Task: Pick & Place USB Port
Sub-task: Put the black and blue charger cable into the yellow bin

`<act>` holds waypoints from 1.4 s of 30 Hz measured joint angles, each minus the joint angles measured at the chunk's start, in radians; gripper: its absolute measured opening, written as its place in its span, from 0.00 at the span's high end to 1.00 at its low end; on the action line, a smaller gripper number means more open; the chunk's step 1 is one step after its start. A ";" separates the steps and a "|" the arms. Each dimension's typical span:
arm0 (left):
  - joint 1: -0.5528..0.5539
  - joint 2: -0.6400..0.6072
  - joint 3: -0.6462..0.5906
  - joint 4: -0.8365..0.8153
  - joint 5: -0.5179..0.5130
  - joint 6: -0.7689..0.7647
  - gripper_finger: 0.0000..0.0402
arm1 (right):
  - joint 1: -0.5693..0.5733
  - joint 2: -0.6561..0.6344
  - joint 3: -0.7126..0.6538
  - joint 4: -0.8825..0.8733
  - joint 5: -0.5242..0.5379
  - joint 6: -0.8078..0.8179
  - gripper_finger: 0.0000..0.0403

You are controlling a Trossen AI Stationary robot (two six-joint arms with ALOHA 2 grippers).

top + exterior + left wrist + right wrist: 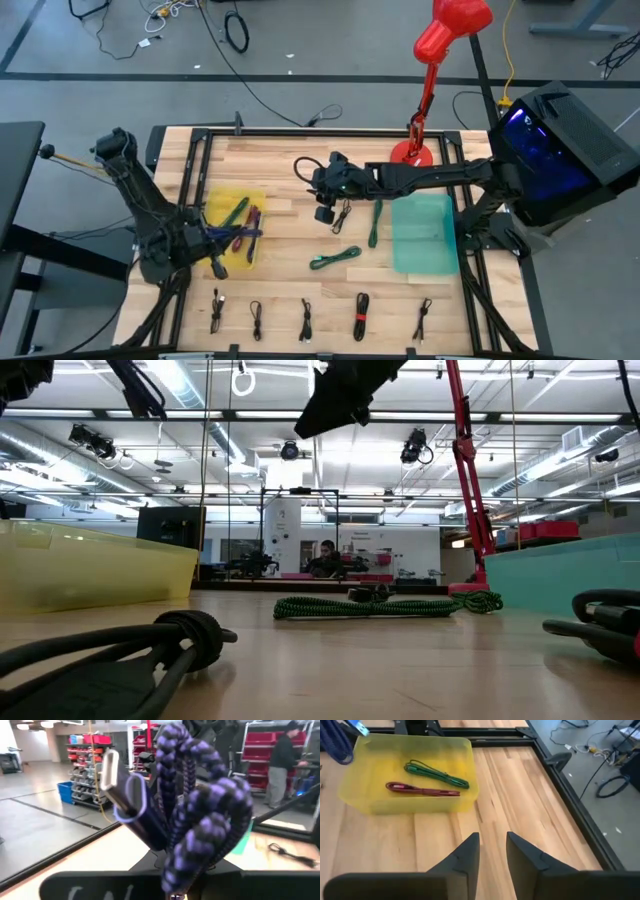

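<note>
I see the left bin (222, 200) on the table's (290, 170) left side with two cables (427, 781) lying in it, and the right bin (425, 235) opposite. Between the bins lie three loose cables (335, 258). A row of five bundled cables (306, 318) lines the table's near edge. The lamp (432, 60) stands behind the right bin.

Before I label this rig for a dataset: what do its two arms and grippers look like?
Both arms are dark, jointed links mounted at the table's side edges. The left gripper and right gripper are matte black; the right gripper's two fingers are flat, tapering blades. A thin black cable loops beside the right wrist.
</note>
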 joint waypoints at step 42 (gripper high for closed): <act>0.652 -0.255 0.087 -1.344 1.351 -0.767 0.95 | 0.000 0.001 -0.021 0.071 -0.071 0.045 0.78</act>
